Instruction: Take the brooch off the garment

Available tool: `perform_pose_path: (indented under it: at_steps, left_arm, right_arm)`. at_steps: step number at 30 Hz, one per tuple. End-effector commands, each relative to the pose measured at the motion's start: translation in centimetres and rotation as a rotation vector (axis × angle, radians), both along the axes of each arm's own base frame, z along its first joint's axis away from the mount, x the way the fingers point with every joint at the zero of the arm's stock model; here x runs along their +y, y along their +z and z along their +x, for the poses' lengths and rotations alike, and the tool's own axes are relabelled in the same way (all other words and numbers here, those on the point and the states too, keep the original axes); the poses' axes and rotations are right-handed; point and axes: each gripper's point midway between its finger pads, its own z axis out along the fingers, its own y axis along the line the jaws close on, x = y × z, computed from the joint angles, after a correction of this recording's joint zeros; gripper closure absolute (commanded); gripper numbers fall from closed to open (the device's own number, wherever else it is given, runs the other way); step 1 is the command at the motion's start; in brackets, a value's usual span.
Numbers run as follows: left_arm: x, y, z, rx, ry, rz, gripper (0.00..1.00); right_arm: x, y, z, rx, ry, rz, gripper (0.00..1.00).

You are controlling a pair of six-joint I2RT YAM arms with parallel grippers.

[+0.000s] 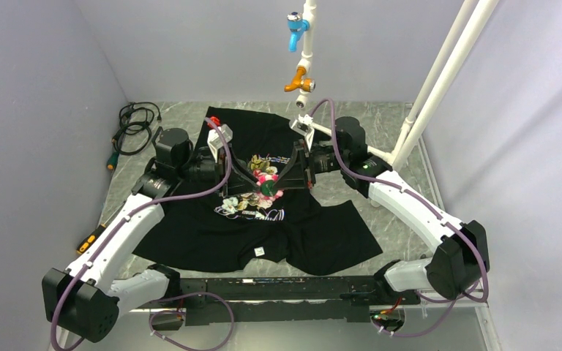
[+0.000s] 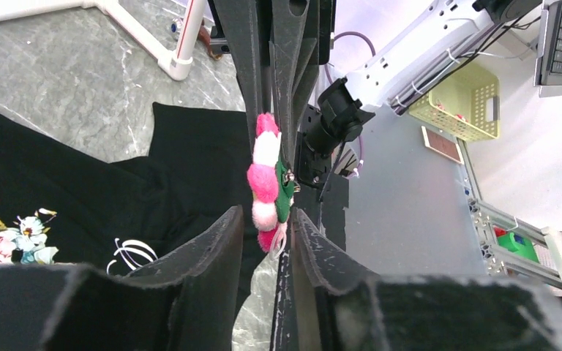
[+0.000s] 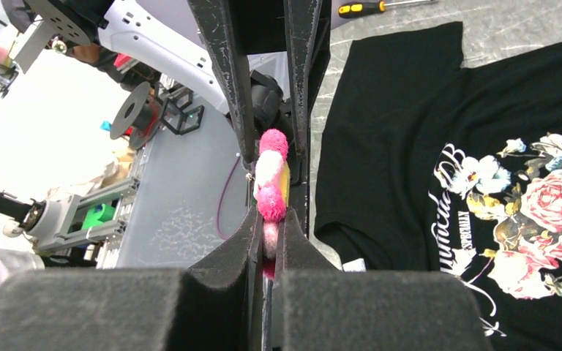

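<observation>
The brooch [image 1: 268, 188], a fluffy pink and white flower with a green back, hangs in the air over the printed roses of the black garment [image 1: 212, 234]. My right gripper [image 3: 267, 219] is shut on the brooch [image 3: 271, 183], pinching its lower petals. My left gripper [image 2: 267, 216] comes from the opposite side. Its jaws stand a little apart on either side of the brooch [image 2: 265, 183], the right finger touching it and the left finger just clear. The garment [image 3: 395, 131] lies flat on the marble table, and no cloth rises with the brooch.
A white label [image 1: 260, 251] sits near the shirt's neckline. A coil of black cables [image 1: 132, 128] lies at the back left. An orange-handled screwdriver [image 1: 88, 241] lies by the left arm. A white pipe frame [image 1: 439, 80] with hanging taps [image 1: 300, 51] stands at the back right.
</observation>
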Motion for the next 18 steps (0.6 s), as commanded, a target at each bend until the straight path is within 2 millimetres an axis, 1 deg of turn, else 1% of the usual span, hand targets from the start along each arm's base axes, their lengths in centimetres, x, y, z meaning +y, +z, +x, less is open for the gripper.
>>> perform_pose_path:
  at_steps: [1, 4, 5, 7, 8, 9, 10, 12, 13, 14, 16, 18]
  left_arm:
    - [-0.3, 1.6, -0.8, -0.065, -0.051, -0.032, 0.67]
    - [-0.8, 1.5, -1.2, -0.057, -0.064, -0.029, 0.66]
    - [-0.9, 1.5, -1.3, -0.055, -0.066, -0.028, 0.67]
    - [-1.1, 1.6, -1.3, -0.047, -0.067, -0.035, 0.78]
    - [-1.1, 1.6, -1.3, -0.039, -0.063, -0.040, 0.84]
    - [-1.1, 1.6, -1.2, -0.031, -0.060, -0.041, 0.94]
    - [-1.2, 1.6, -1.2, -0.025, -0.056, -0.041, 0.99]
    - [-1.1, 1.5, -1.1, -0.012, -0.046, -0.032, 1.00]
    - [-1.0, 1.4, -1.0, -0.006, -0.039, -0.025, 1.00]
    - [-0.9, 1.2, -0.9, -0.002, -0.035, -0.018, 1.00]
    - [-0.6, 1.1, -0.7, 0.006, -0.019, -0.004, 1.00]
    - [-0.1, 0.9, -0.3, 0.012, 0.009, 0.006, 1.00]
  right_arm:
    - [0.0, 2.0, -0.8, -0.069, 0.038, 0.063, 1.00]
    - [0.1, 2.2, -0.9, -0.075, 0.040, 0.071, 1.00]
    - [0.2, 2.3, -1.0, -0.078, 0.044, 0.073, 1.00]
    - [0.2, 2.3, -1.1, -0.085, 0.048, 0.072, 1.00]
    - [0.2, 2.3, -1.2, -0.087, 0.050, 0.072, 1.00]
    - [0.2, 2.2, -1.2, -0.088, 0.050, 0.072, 1.00]
    - [0.2, 2.1, -1.1, -0.086, 0.047, 0.069, 1.00]
    - [0.2, 1.8, -1.0, -0.085, 0.039, 0.058, 1.00]
    - [0.2, 1.6, -0.9, -0.084, 0.035, 0.052, 0.98]
    - [0.2, 1.5, -0.9, -0.080, 0.030, 0.045, 0.91]
    - [0.2, 1.3, -0.6, -0.076, 0.012, 0.038, 0.69]
    - [0.0, 1.3, -0.2, -0.078, -0.009, 0.026, 0.54]
